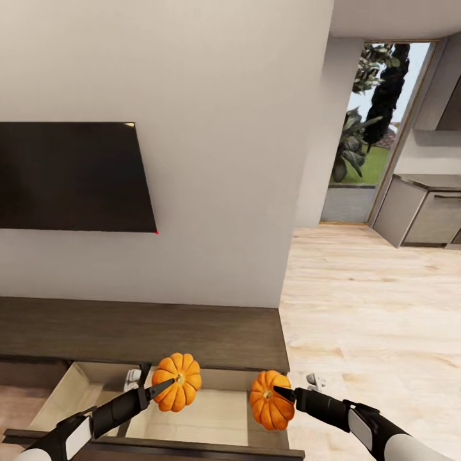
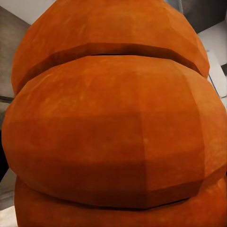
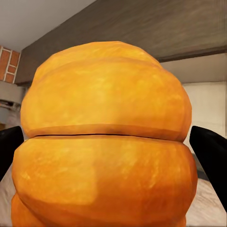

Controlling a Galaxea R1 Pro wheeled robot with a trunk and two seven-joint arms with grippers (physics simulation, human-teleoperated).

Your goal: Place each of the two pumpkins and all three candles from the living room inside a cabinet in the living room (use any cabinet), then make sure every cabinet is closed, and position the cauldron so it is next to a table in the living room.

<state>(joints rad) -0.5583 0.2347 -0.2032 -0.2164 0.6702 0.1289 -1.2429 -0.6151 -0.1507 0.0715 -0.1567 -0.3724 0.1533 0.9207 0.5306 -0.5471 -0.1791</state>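
Counting two pumpkins (image 1: 177,381) (image 1: 271,400) — two grippers (image 1: 168,385) (image 1: 280,390), one cabinet (image 1: 141,333), one TV (image 1: 70,176) showing.

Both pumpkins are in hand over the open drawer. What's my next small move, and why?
Probably lower the left gripper a little and release its pumpkin first: it hangs over the open drawer's tan floor. The right gripper's pumpkin sits near the drawer's right edge, so it should likely shift inward before dropping.

From the head we look down over the open cabinet (image 1: 192,416); each wrist camera sits hard against its pumpkin, left pumpkin (image 2: 113,127), right pumpkin (image 3: 104,142), both shared with the head view.
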